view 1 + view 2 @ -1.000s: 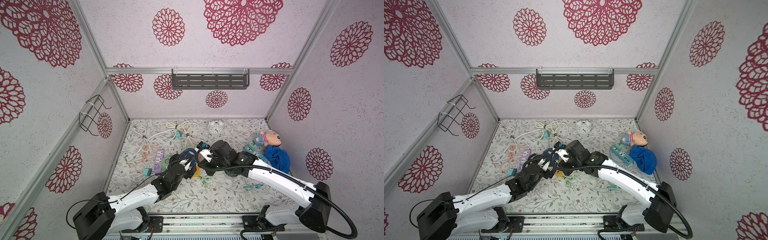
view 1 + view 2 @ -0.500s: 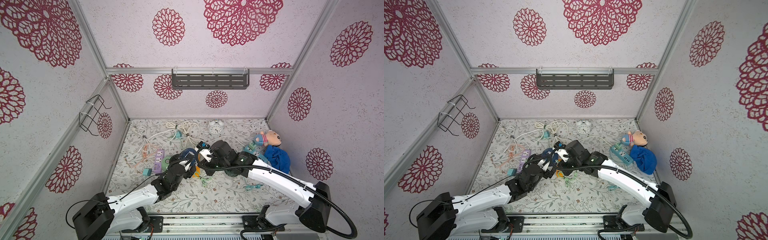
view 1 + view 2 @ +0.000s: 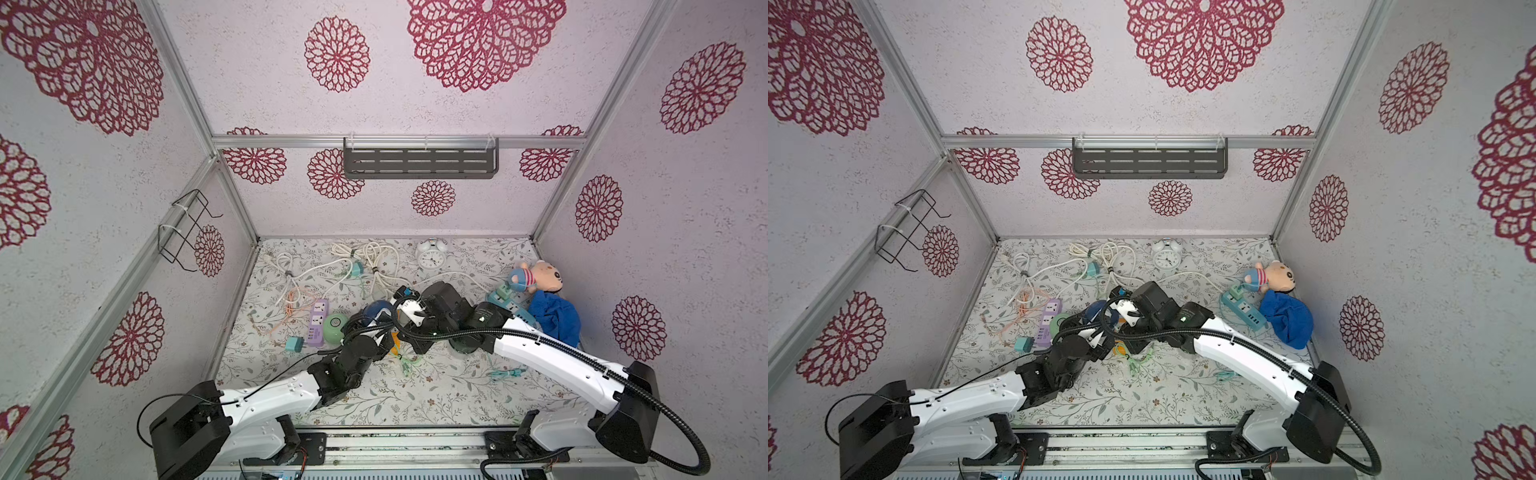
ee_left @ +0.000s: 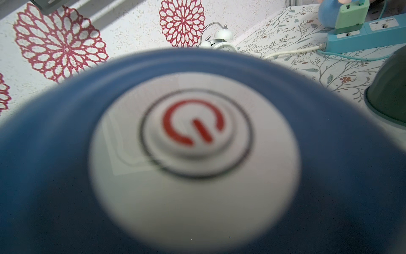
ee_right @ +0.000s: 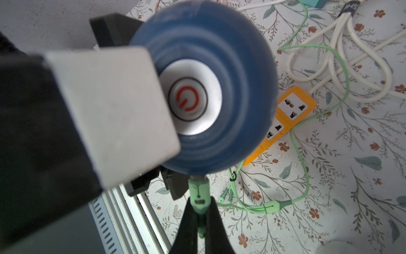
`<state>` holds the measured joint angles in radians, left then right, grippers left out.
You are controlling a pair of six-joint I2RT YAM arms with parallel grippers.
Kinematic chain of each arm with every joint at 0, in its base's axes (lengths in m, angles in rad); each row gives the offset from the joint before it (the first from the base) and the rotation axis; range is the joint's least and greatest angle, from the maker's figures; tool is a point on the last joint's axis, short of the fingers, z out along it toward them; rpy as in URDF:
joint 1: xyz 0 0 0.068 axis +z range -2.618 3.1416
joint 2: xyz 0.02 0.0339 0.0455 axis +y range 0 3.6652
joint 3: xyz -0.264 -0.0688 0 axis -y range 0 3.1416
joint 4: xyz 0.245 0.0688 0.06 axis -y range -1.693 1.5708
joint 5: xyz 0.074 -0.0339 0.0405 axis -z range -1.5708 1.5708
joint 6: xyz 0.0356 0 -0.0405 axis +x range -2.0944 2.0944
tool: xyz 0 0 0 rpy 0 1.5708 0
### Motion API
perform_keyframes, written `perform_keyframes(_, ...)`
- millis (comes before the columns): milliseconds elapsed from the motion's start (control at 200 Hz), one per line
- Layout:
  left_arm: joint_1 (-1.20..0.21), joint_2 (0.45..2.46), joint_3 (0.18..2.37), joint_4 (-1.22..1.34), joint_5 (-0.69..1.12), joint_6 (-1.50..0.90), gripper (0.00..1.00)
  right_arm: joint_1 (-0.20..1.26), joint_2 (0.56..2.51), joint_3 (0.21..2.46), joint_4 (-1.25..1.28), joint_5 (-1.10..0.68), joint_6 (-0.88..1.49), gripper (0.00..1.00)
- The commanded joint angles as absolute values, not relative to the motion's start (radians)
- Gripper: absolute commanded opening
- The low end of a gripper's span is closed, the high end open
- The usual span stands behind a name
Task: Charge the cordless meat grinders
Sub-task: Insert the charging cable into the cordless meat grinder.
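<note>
1. Writing: the only clear mark you have is the red power symbol on the white button [image 4: 193,129] of the navy grinder [image 5: 246,92]. The black strap [image 5: 349,7] round the white cords [image 5: 338,55] shows "SH"; the rest is cut off. The numerals on the clock [image 3: 431,257] are too small to read.
2. Left gripper [image 3: 374,326]: fingers spread wide and grasping the navy grinder, dome turned toward its wrist camera. In the right wrist view the grinder hangs over one end of the orange strip [image 5: 294,105].
3. Right gripper [image 5: 198,211]: fingers clenched on the green plug [image 5: 198,191]. The plug tip touches the grinder's edge; you cannot tell whether it is seated.
4. The mint grinder [image 3: 336,328] stands just beside the purple strip [image 3: 318,320]. The dark grinder [image 4: 391,92] sits on the mat [image 3: 436,395] under the right arm, near the blue strip [image 4: 362,37].
5. Against a second ago: a slight shift of the arms and the navy grinder shows in both top views. The other grinders and the strips sit where they were.
</note>
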<state>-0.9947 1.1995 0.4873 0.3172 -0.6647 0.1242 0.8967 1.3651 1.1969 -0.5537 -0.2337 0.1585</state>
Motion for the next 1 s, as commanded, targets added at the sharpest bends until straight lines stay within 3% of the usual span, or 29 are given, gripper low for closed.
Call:
perform_keyframes(0,-1.072,1.207,0.508,0.303,-0.546,0.165,0.78,0.864,1.351,1.256,-0.391,-0.215,0.164,0.00)
perform_keyframes(430,-1.081,1.189,0.499,0.253,-0.488,0.119,0.78,0.824,1.365,1.288,-0.495,-0.239,0.047,0.00)
perform_keyframes(996,-1.123,1.275,0.526,0.301,-0.511,0.119,0.78,0.810,1.396,1.319,-0.420,-0.252,0.097,0.00)
